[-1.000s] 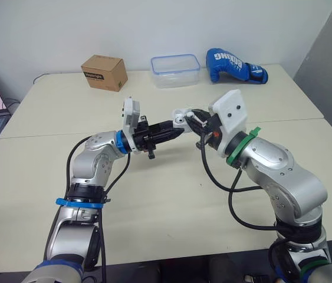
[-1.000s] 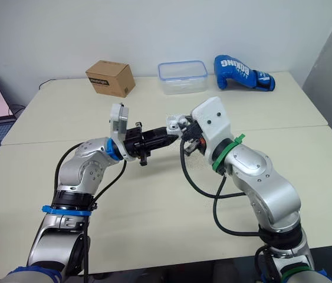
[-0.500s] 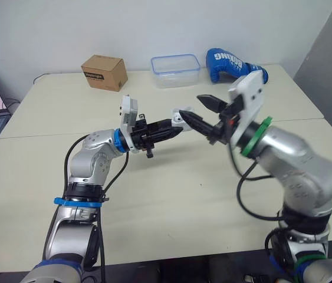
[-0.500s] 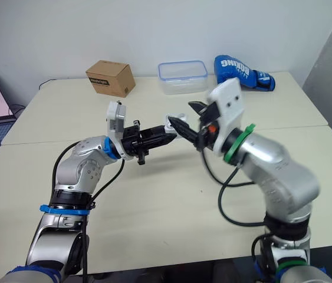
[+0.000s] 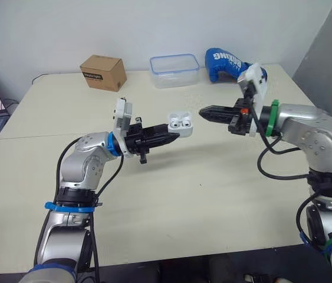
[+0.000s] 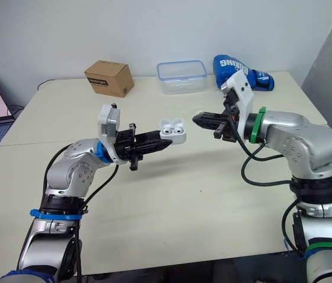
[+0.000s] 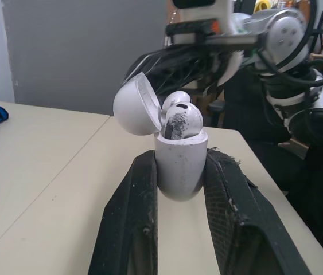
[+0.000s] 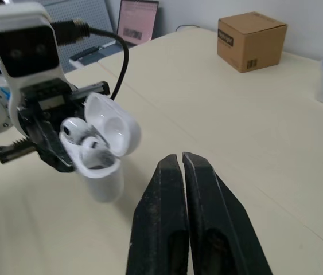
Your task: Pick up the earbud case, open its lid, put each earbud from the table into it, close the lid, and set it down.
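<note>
1. The left gripper [image 5: 171, 135] has its jaws clamped on the earbud case [image 5: 178, 124], held above the worktop [image 5: 183, 194] with its lid [image 7: 137, 105] open.
2. Both earbuds [image 7: 181, 117] sit inside.
3. The right gripper [image 5: 204, 111], jaws closed and empty, hangs nearby.
4. Left to do: close the lid, set the case down.

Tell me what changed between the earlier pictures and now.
The right gripper drew back from the earbud case toward the robot's right, jaws shut. The left gripper still holds the case, lid open, both earbuds inside. The cardboard box, plastic container and boxing glove stayed unmoved.
</note>
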